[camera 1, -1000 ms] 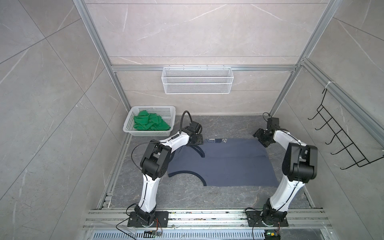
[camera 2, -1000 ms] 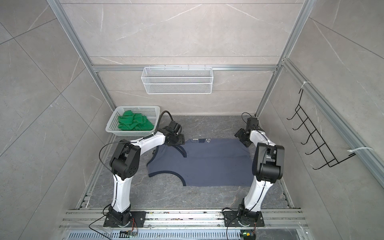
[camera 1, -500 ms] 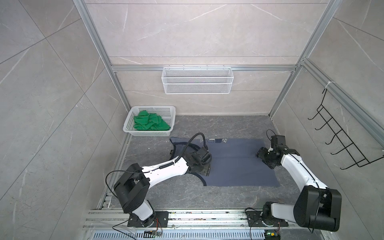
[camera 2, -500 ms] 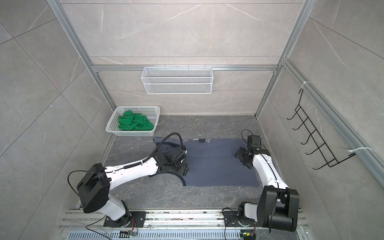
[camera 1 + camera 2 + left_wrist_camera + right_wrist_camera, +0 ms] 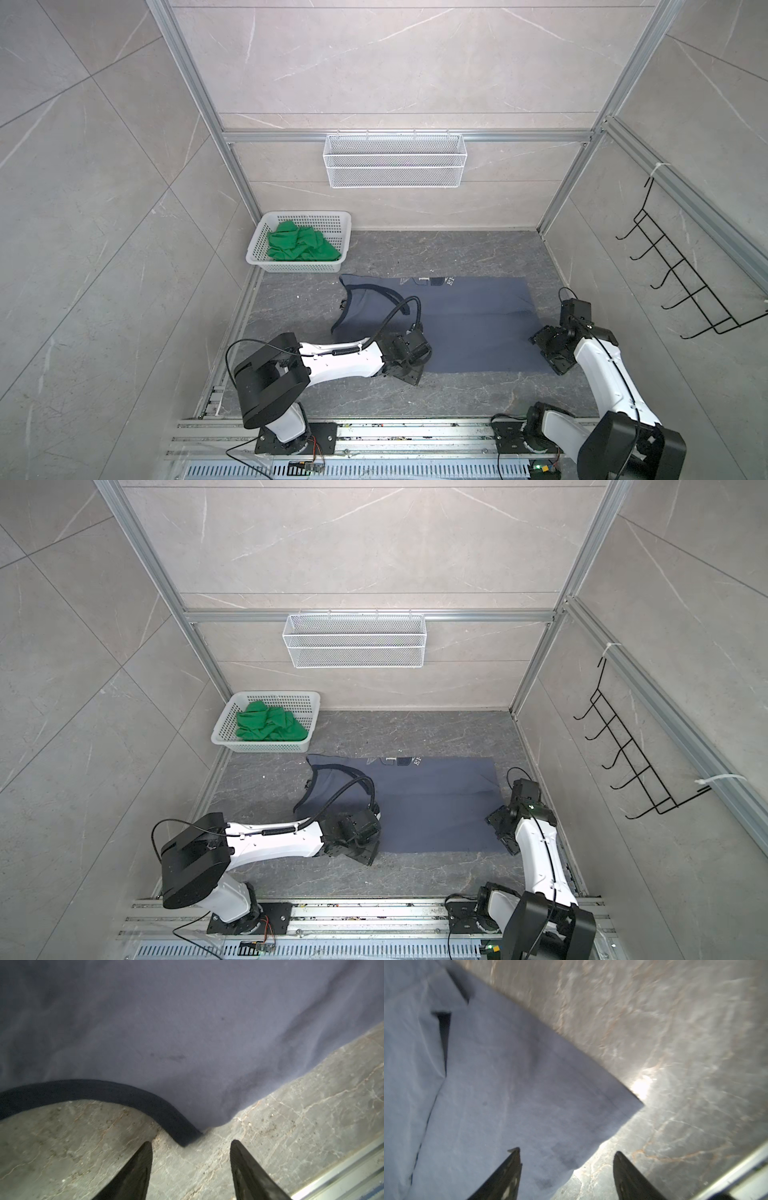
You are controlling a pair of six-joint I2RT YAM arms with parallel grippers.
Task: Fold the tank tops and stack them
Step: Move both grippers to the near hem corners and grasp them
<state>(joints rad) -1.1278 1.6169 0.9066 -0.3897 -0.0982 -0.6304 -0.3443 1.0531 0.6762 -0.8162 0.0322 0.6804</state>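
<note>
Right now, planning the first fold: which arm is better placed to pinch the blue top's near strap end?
Left. The open left end effector has the strap end of the blue tank top just ahead of its fingertips; the right end effector is across the cloth at the hem corner.

The slate-blue tank top is soft, matt cloth, faintly fuzzy up close, edged with a darker, denser trim. The green tank top is matt cloth too, crumpled in a white perforated plastic basket. The counter looks like grey veined stone, smooth and semi-glossy, with glare in the right wrist view. The wall basket is white-coated wire mesh and the frame rail brushed metal. The left gripper has dull black plastic fingers.
</note>
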